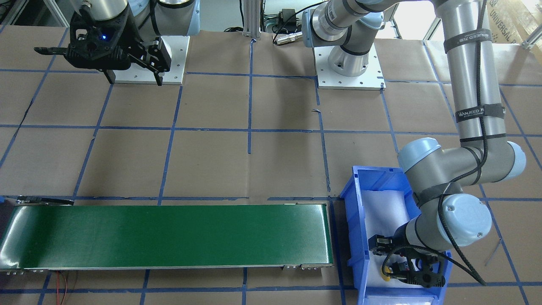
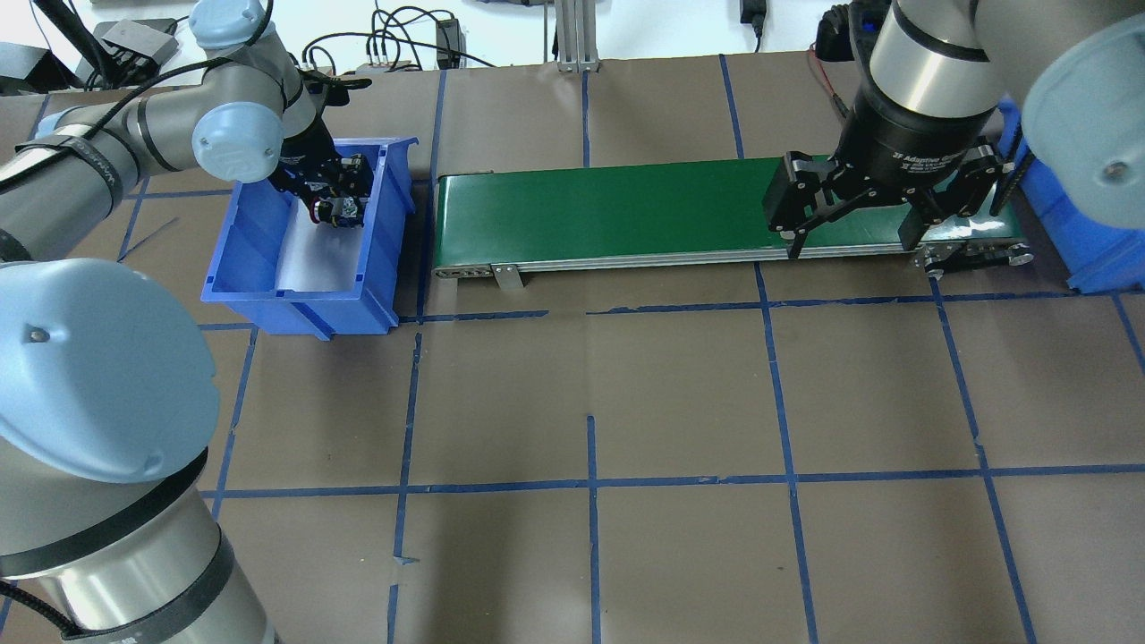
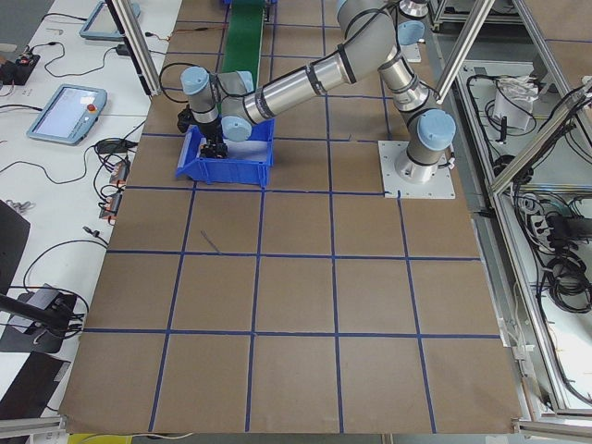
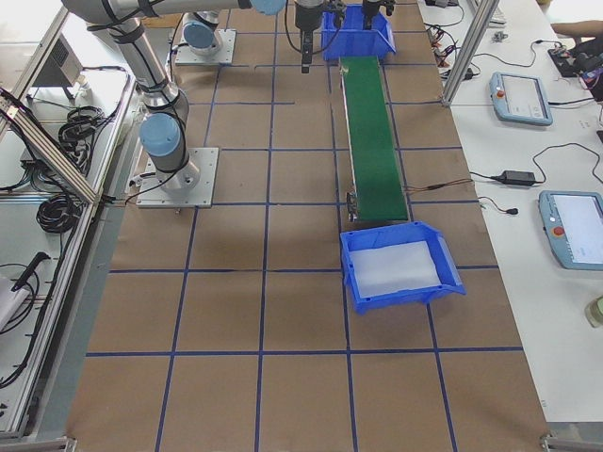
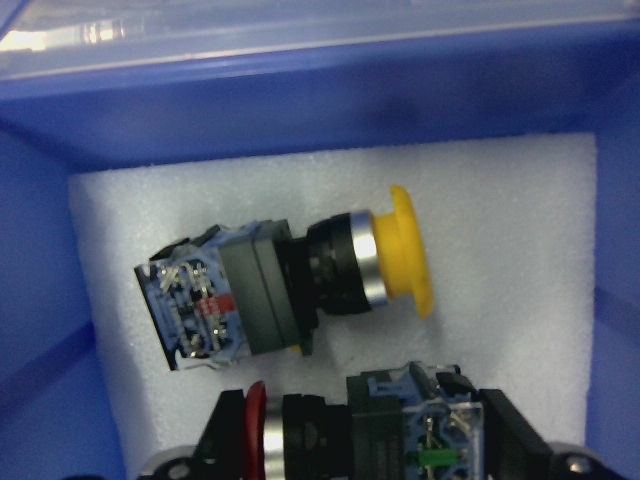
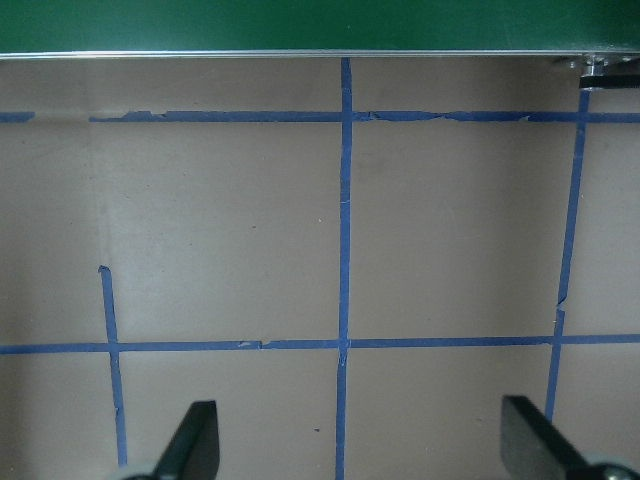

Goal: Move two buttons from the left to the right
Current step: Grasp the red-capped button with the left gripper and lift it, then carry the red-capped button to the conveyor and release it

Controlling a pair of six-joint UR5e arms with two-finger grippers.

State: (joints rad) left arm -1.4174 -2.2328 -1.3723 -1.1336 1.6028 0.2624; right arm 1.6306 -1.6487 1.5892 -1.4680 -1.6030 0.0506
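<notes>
- The left gripper (image 5: 362, 462) is down inside the blue bin (image 2: 268, 291) at the left end of the surface. Its jaws are spread and grasp the red button.
- The red button (image 5: 380, 425) lies on its side between the fingers (image 5: 520, 445). In the wrist view its red cap is against one finger and its boxy body against the other.
- The relation that matters is that the red button's long axis runs along the gripper's closing line. We judge that the fingers now clamp it end to end, cap against one pad, which could slip off the rounded cap.
- The yellow button (image 5: 285, 290) lies just beyond the red one on the white foam (image 5: 500, 230), also on its side. It is roughly parallel, with its cap pointing the opposite way, and is clear of the fingers.
- The green conveyor belt (image 2: 608, 210) starts just beside the bin and runs right toward a second blue bin (image 2: 1087, 241).
- The right gripper (image 2: 850, 243) hangs released over bare table beside the belt, well apart from both buttons, so the left arm is far nearer.
</notes>
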